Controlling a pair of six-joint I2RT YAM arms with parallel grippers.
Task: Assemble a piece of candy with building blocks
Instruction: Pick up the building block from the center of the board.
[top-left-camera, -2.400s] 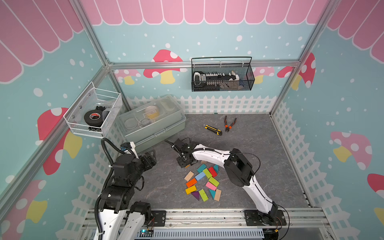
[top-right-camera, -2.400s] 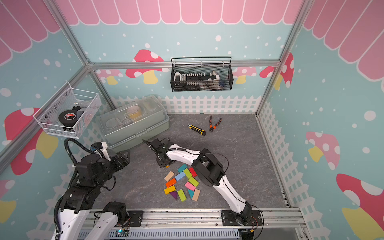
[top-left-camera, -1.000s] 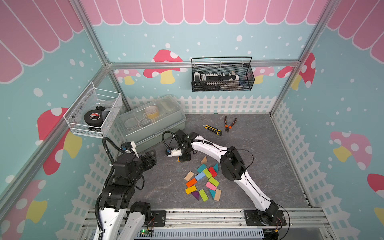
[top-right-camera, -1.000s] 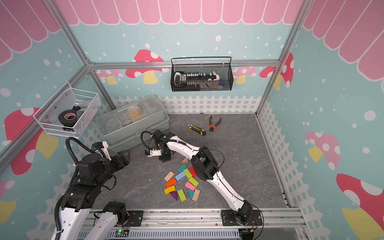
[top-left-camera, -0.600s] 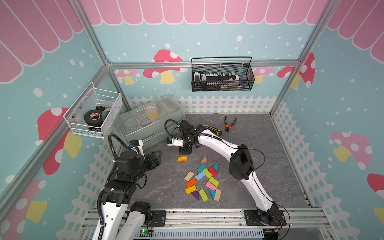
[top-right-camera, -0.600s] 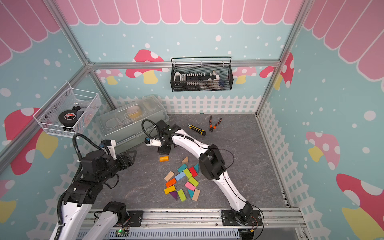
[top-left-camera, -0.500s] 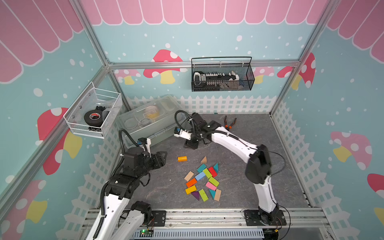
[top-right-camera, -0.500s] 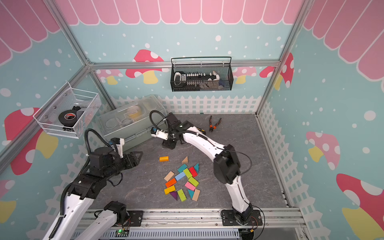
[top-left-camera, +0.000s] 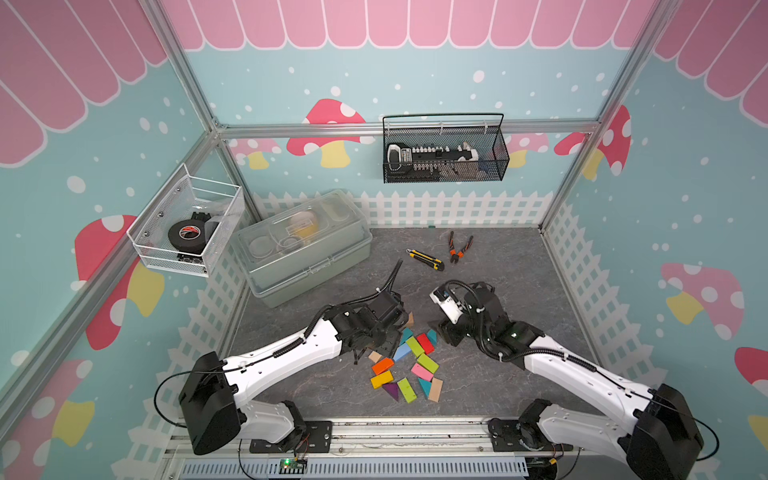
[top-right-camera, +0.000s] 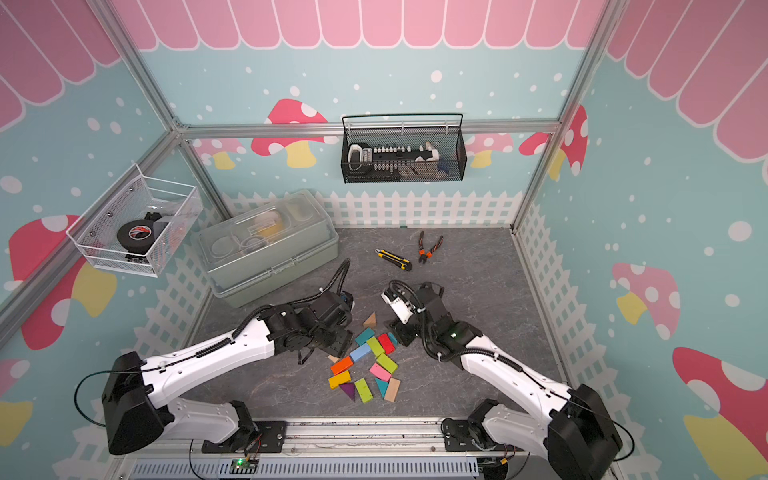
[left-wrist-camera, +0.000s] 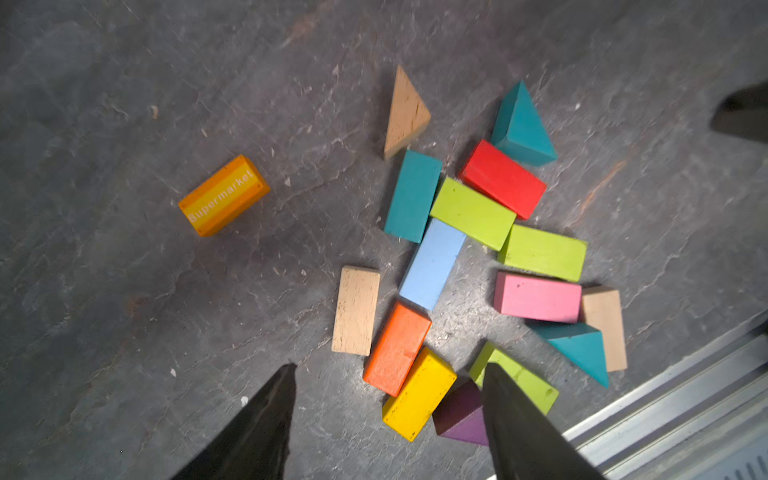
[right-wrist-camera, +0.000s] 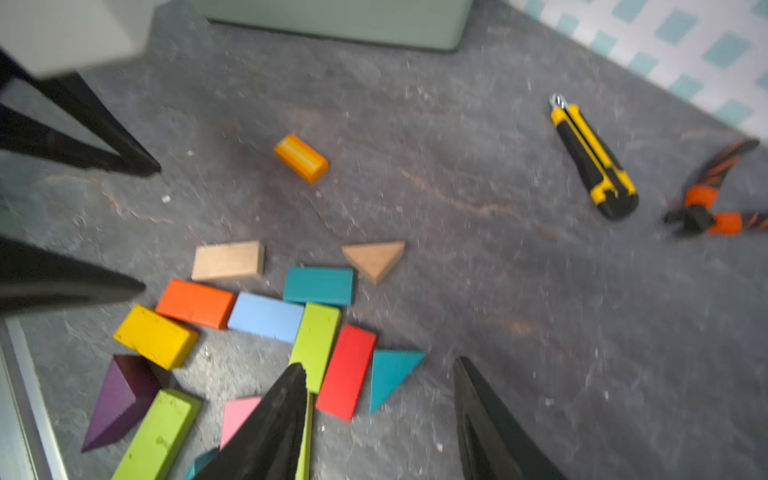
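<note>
Hovering both tools, left (left-wrist-camera: 388, 415) and right (right-wrist-camera: 378, 419), open and empty over the blocks (top-left-camera: 409, 365), we choose; the striped block (left-wrist-camera: 224, 195) lies apart at 10 o'clock.

Orange-yellow striped block (left-wrist-camera: 224, 195), grey marbled floor (left-wrist-camera: 104, 291)

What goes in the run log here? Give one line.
left gripper: open, empty | right gripper: open, empty | building blocks: loose cluster, unassembled | orange striped block: apart from cluster
</note>
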